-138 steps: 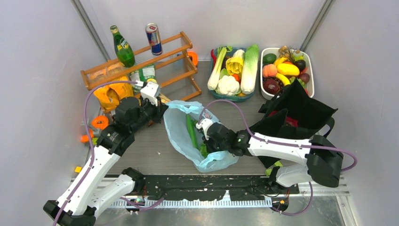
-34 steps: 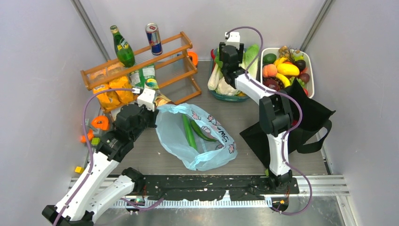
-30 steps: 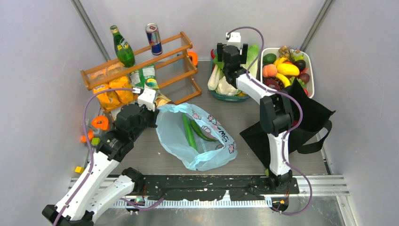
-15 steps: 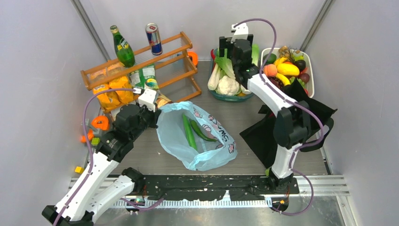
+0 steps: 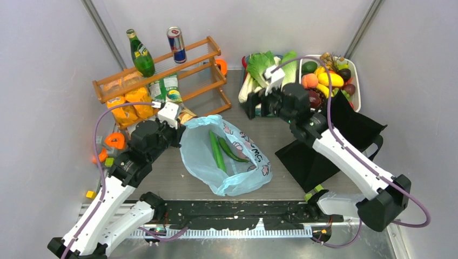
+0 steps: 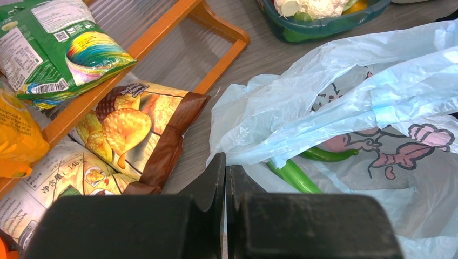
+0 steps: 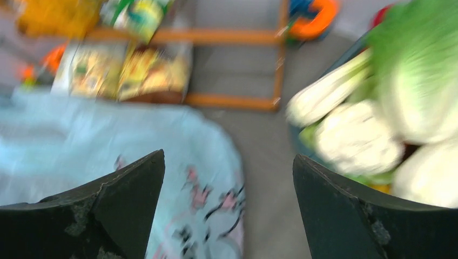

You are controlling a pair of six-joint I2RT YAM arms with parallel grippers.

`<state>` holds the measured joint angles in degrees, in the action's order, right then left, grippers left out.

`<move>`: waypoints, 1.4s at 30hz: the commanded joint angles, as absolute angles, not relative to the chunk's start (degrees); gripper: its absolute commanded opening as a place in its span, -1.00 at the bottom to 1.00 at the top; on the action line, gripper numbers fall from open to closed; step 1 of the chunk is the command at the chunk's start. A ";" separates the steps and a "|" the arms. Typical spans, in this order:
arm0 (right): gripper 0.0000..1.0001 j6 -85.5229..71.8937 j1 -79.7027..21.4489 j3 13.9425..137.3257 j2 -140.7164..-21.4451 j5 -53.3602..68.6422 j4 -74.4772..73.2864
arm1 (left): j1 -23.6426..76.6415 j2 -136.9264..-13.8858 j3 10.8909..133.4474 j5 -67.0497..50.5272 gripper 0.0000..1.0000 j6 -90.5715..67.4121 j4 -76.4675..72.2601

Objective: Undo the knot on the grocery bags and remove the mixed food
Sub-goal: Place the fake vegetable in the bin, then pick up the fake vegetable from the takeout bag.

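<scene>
The green cucumber (image 5: 217, 152) is seen lying inside the open light-blue plastic bag (image 5: 201, 162), its long axis run from the bag's far rim toward its near end, with a thinner curved green vegetable (image 5: 233, 151) just beside it. The bag's far-left rim is pinched between the pressed-together fingers of the left gripper (image 6: 225, 168), so the mouth is held agape. The right gripper (image 5: 253, 107), spread wide and empty, is poised just off the bag's far-right side and is judged the free hand for the reach: to the bag's far-right rim, jaws set to close on the plastic.
</scene>
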<state>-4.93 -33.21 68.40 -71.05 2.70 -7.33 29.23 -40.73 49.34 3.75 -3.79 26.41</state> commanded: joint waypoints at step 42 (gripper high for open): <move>-0.90 2.84 -45.76 54.10 -65.86 13.06 -19.37 | 29.08 -30.14 35.09 -9.06 -0.06 -20.63 21.99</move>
<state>6.96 -45.32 60.20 -64.88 6.50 -25.63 29.23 -31.42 33.65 -6.44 -18.65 22.35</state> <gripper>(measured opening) 0.057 0.251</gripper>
